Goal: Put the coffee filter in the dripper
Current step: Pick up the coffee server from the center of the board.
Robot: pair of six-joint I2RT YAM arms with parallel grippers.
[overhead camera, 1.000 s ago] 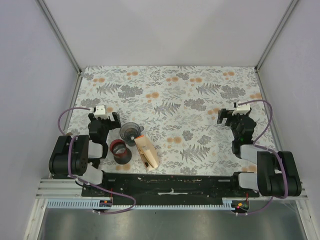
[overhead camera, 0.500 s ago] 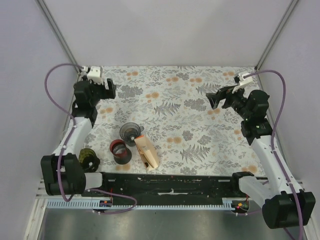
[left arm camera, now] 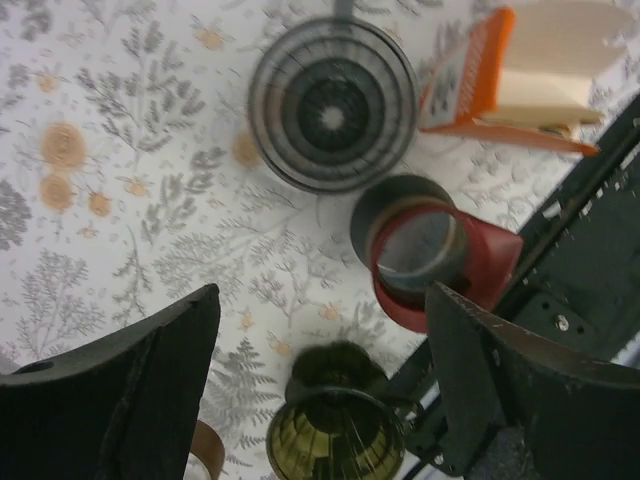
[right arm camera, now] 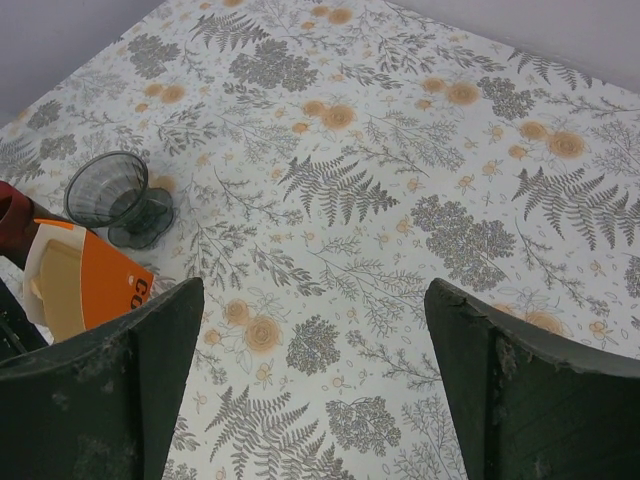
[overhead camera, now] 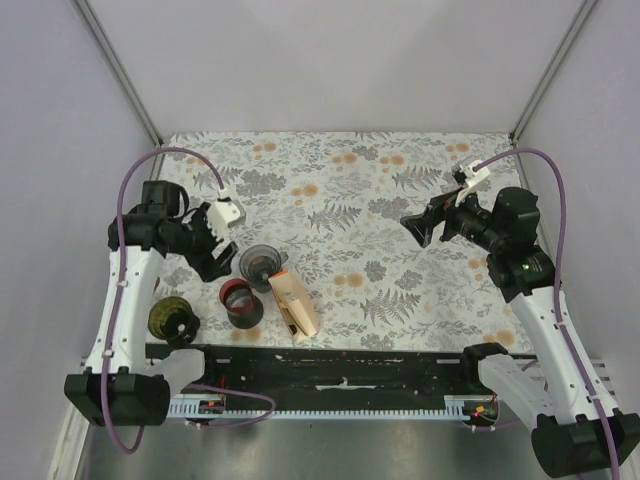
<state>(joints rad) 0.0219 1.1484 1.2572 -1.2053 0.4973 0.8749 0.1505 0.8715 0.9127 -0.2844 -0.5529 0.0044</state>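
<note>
Beige paper coffee filters stick out of an orange pack [overhead camera: 293,303] lying near the front edge, also visible as the orange pack [left arm camera: 520,75] and the orange pack [right arm camera: 85,285]. A clear grey dripper [overhead camera: 260,262] stands upright just behind it, seen from above as the grey dripper [left arm camera: 333,105] and from the side as the grey dripper [right arm camera: 110,195]. My left gripper [overhead camera: 215,248] hovers open just left of the grey dripper, nothing between its fingers [left arm camera: 150,390]. My right gripper [overhead camera: 420,228] hangs open and empty over the right half of the table, with bare cloth between its fingers [right arm camera: 480,370].
A red dripper [overhead camera: 240,300] stands in front of the grey one, also seen as the red dripper [left arm camera: 430,250]. An olive-green dripper [overhead camera: 170,320] sits at the front left, under my left gripper as the olive dripper [left arm camera: 335,435]. The black base rail [overhead camera: 340,365] runs along the near edge.
My left gripper has swung from the back left corner forward and right, to beside the grey dripper. My right gripper has shifted slightly left and forward. No object has moved.
</note>
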